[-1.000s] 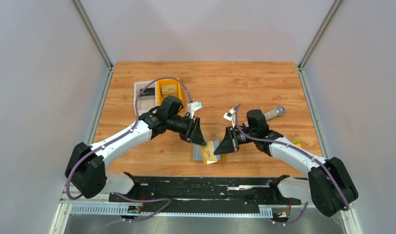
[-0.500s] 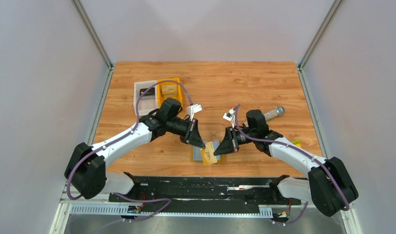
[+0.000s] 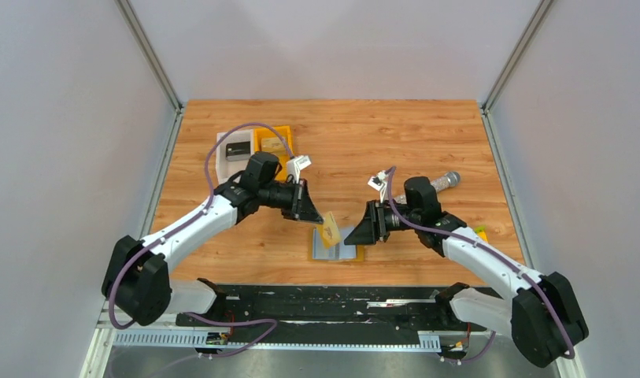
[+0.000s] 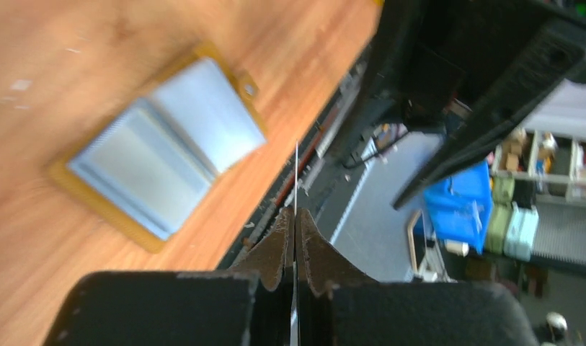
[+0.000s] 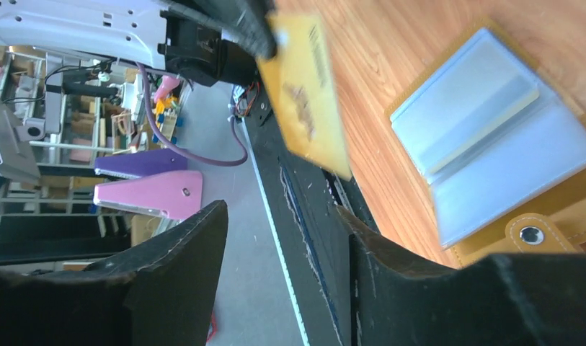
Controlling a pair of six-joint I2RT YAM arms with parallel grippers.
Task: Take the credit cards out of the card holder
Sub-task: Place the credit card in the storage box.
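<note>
Top external view: card holder point(image 3: 332, 252) lies open and flat on table point(image 3: 427, 134), near edge, centre, blue panels up. Yellow card point(image 3: 330, 233) sits above holder's left panel, outside pockets. My left gripper point(image 3: 320, 223) pinches card, jaws tight on it. My right gripper point(image 3: 352, 236) hovers at holder's right side, jaws parted, nothing held. Orange bin point(image 3: 273, 140) and white tray point(image 3: 222, 146) far left; silver cylinder point(image 3: 442, 182) right.
</note>
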